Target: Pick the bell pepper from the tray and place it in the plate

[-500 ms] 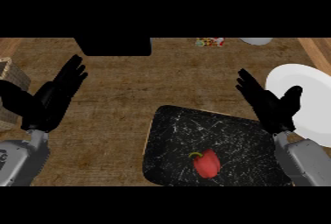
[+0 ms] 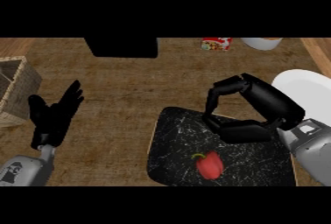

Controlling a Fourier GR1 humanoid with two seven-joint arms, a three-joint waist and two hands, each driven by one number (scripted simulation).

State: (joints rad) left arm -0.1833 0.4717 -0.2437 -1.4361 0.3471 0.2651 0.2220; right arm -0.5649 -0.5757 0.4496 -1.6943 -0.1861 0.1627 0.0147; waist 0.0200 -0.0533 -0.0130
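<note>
A red bell pepper (image 2: 209, 165) with a green stem lies on the black speckled tray (image 2: 174, 144), near its front edge. My right hand (image 2: 258, 105) hovers over the tray's far right part, fingers and thumb bent downward in a wide curl with nothing between them; it is behind and right of the pepper, apart from it. The white plate (image 2: 307, 94) sits at the right edge, partly hidden by my right forearm. At the left, my left hand (image 2: 55, 116) rests open with fingers up, far from the tray.
A wicker basket (image 2: 16, 87) stands at the left edge. A black box (image 2: 121, 47) sits at the back, with a small colourful packet (image 2: 216, 43) and a white bowl (image 2: 262, 43) to its right. Bare wooden counter lies between my left hand and the tray.
My right hand has tipped forward and left over the tray, its fingers curling down toward the pepper. My left hand has lowered a little and stays open.
</note>
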